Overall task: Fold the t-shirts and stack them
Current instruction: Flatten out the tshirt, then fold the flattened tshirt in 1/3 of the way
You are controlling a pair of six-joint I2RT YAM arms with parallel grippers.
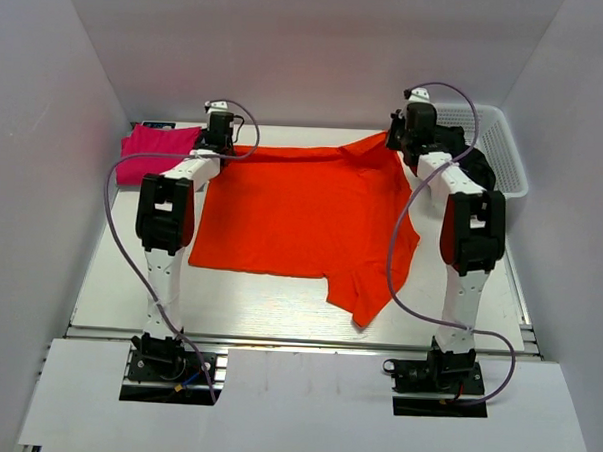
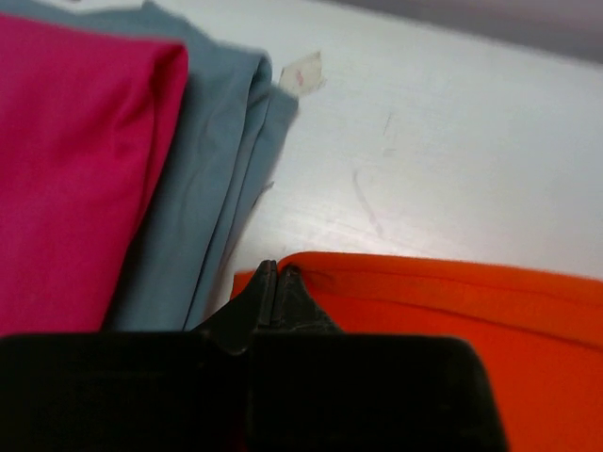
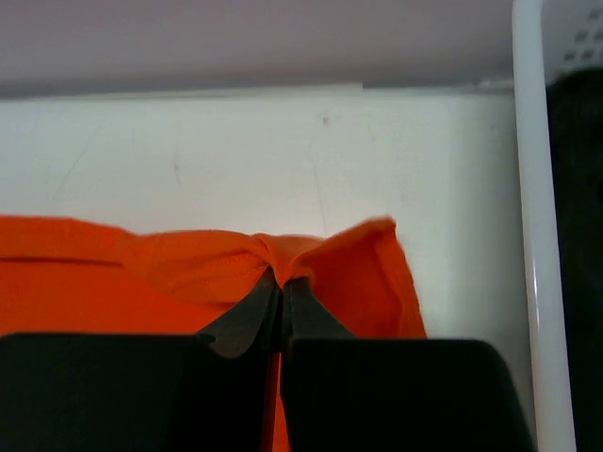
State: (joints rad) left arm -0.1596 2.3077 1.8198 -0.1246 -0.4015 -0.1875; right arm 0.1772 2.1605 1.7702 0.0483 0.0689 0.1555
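The bright orange t-shirt (image 1: 302,211) lies spread across the table, one sleeve hanging toward the near edge. My left gripper (image 1: 218,140) is shut on its far left corner, seen in the left wrist view (image 2: 273,273) with orange cloth (image 2: 452,311) at the tips. My right gripper (image 1: 411,131) is shut on the far right corner, where the cloth (image 3: 236,254) bunches up at the tips (image 3: 281,281). A folded magenta-pink t-shirt (image 1: 155,152) lies on a light blue-grey one (image 2: 217,179) at the far left. Dark cloth (image 3: 577,235) shows inside the basket.
A white lattice basket (image 1: 495,144) stands at the far right, its rim (image 3: 532,235) close to my right gripper. White walls enclose the table on three sides. Purple cables loop over both arms.
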